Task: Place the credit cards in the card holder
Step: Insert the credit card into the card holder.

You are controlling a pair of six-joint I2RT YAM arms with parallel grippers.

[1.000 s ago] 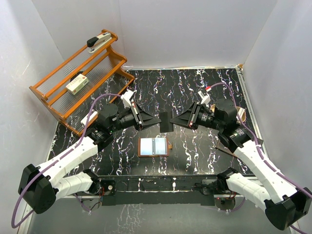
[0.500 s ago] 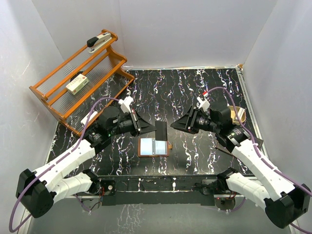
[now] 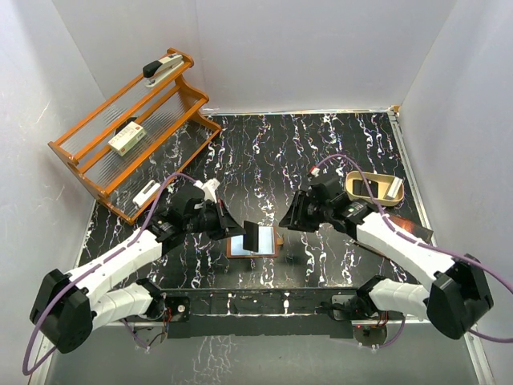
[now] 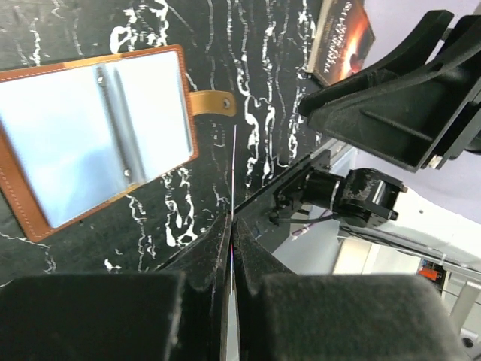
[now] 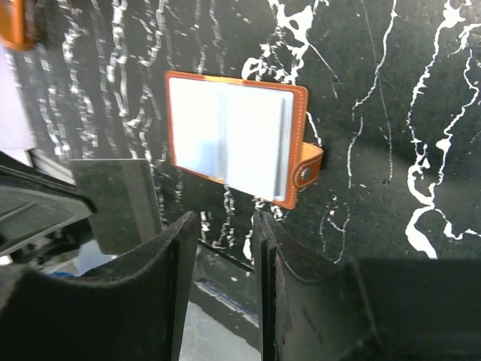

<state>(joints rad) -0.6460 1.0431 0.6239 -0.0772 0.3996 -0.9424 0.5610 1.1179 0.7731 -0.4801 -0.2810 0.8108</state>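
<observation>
The card holder lies spread open on the black marble table, brown rim and pale pockets up, with its snap tab to the right. My left gripper is shut on a dark credit card, held upright just above the holder's middle. In the left wrist view the card shows edge-on as a thin line between the fingers, and the card holder lies to its left. My right gripper stands open and empty to the right. Its wrist view shows the card holder and the card.
A wooden rack at the back left carries a stapler and a white-and-green box. A tan curved object sits at the right, and a dark brown lettered book lies under the right arm.
My right gripper has opened and let go of the card. My left gripper has carried the card down and toward the near edge, over the open holder. The right arm has swung nearer too.
</observation>
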